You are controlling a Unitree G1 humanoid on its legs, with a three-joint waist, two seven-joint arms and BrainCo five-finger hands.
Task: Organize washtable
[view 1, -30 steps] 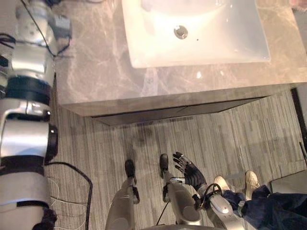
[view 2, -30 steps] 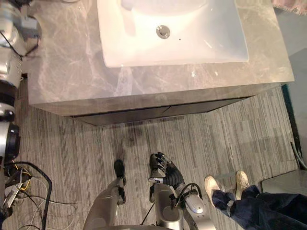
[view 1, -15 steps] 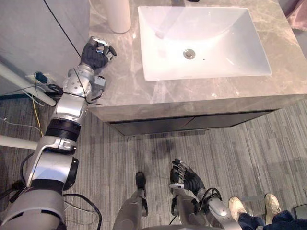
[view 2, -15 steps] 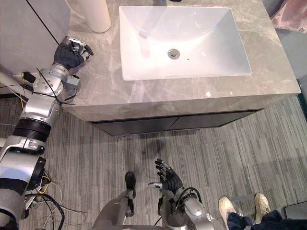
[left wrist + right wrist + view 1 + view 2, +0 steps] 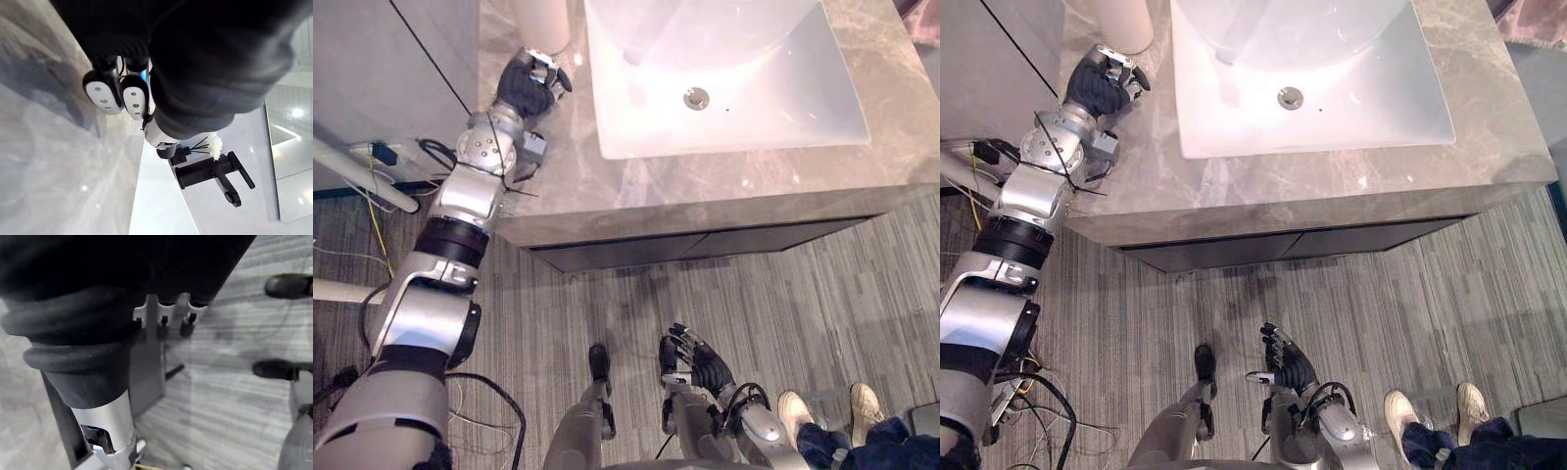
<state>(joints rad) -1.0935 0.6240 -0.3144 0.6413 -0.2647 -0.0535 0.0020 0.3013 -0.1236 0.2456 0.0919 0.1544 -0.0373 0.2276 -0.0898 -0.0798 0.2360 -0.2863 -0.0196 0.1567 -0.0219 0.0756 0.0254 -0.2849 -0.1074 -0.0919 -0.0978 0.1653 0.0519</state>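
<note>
1. Left eye view: the washtable [image 5: 558, 166] is bare marble in front of and to the right of the white basin [image 5: 783, 93]. A cream cylinder [image 5: 542, 22] stands at the basin's far left corner.
2. The left wrist view shows a black faucet [image 5: 210, 174] behind the basin. Beside it is a small dark pot with a white tuft [image 5: 213, 144].
3. Judged from this, little tidying shows as done. The cylinder stands ungripped, and no item is being carried, so the real work seems yet to come.
4. The left hand [image 5: 527, 86] is over the counter strip left of the basin, just on the robot's side of the cylinder. I cannot tell whether it touches the cylinder.
5. Its fingers are curled in, the pale fingertips [image 5: 102, 95] turned back toward the palm, with nothing visible inside them.
6. The right hand [image 5: 703, 360] hangs low over the floor, well short of the basin's front edge. Its fingers are loosely spread and empty.
7. A person's shoes [image 5: 794, 408] show on the floor nearby.
</note>
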